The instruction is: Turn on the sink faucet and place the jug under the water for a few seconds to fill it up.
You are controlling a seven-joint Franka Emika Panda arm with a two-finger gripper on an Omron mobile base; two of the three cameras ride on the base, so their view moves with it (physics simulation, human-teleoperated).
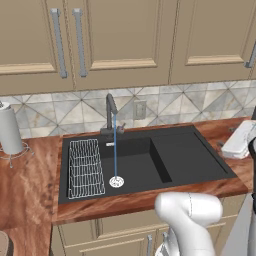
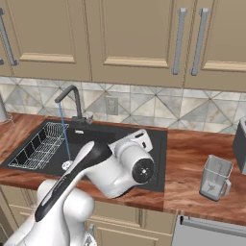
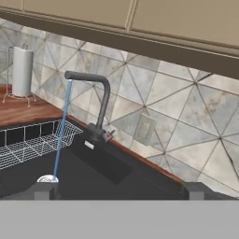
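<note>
The dark sink faucet [image 1: 110, 114] stands behind the black sink [image 1: 175, 155]. A thin blue stream of water [image 1: 115, 150] falls from its spout to the silver drain [image 1: 116, 181]. The hand view also has the faucet [image 3: 103, 102] and the water [image 3: 61, 130]. The clear glass jug [image 2: 216, 177] stands upright on the wooden counter, right of the sink. My gripper [image 3: 120, 191] is open and holds nothing; its fingertips [image 3: 44, 190] are wide apart and face the faucet. My white hand [image 2: 142, 138] hovers over the sink's flat drainboard, well left of the jug.
A wire rack [image 1: 85, 167] lies in the left of the basin. A paper-towel roll [image 1: 9, 129] stands on the counter at far left. A grey appliance [image 2: 240, 144] sits at the right edge, behind the jug. Cabinets hang above the tiled backsplash.
</note>
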